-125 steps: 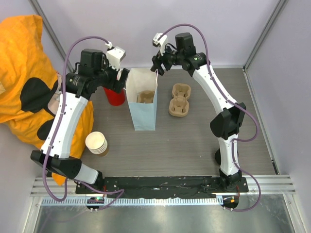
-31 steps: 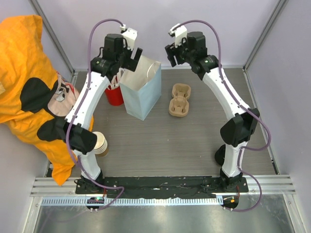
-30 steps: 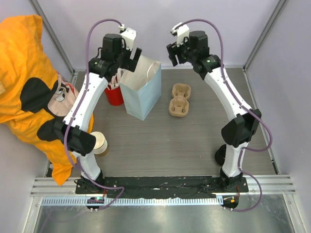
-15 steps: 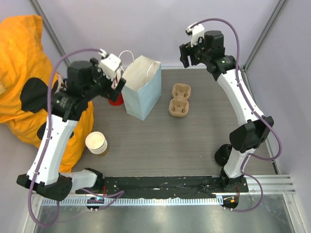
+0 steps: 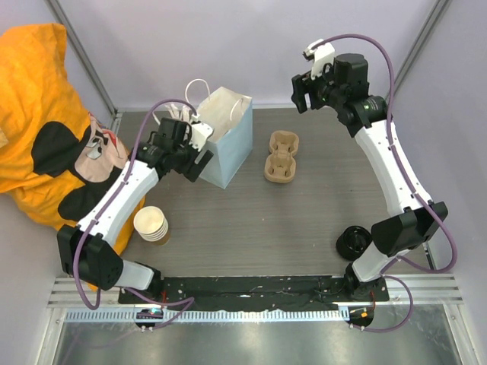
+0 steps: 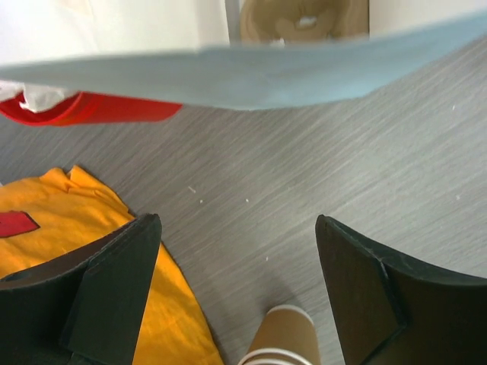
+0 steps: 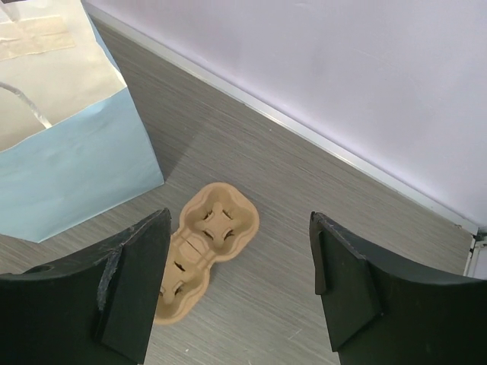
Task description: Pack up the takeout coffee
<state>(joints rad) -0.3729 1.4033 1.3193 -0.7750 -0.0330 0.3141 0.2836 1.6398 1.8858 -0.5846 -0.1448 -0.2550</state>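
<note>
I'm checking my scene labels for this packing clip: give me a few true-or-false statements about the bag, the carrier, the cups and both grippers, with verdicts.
1. The left gripper grips the blue bag. False: its jaws stand open beside the bag, holding nothing.
2. The cardboard cup carrier lies on the table, apart from the bag. True.
3. The right gripper is shut on the carrier. False: it is open, holding nothing, above the table.
4. A stack of paper cups stands next to the orange cloth. True.
</note>
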